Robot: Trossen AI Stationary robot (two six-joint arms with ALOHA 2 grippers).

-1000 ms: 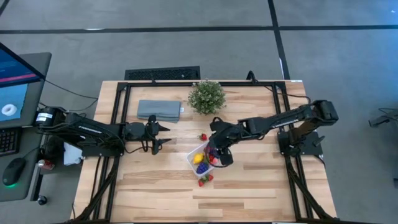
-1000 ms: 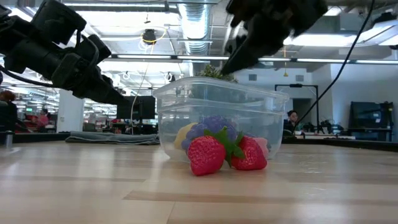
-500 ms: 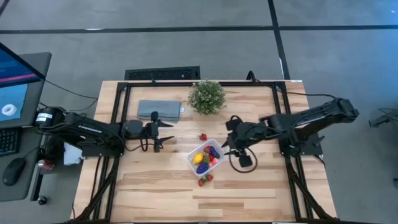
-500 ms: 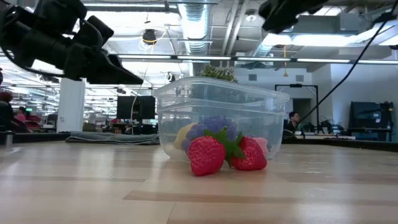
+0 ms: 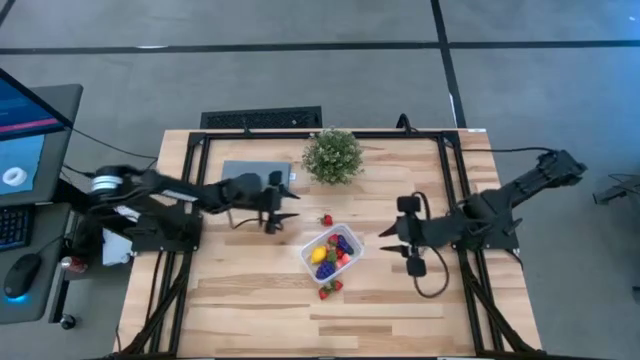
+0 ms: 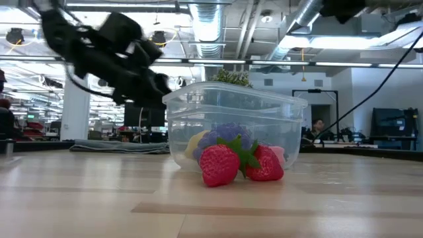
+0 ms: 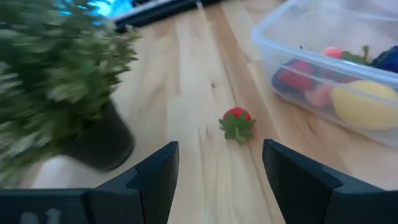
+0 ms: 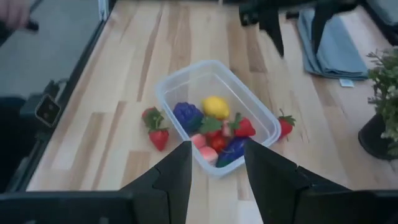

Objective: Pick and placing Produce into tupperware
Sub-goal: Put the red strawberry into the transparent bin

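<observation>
The left gripper (image 5: 283, 213), jaws parted and empty, faces a lone red toy strawberry (image 7: 237, 123) lying beside the small clear plastic tupperware (image 5: 312, 249) (right arm farther off).

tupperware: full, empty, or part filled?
Part filled. The tupperware holds a yellow piece, purple pieces and red ones; three strawberries, one at, lie outside on the table.

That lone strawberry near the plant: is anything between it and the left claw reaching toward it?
Nothing visible. The left gripper is open, with only bare wood between it and the strawberry. The potted plant stands off to one side, the tupperware to the other.
</observation>
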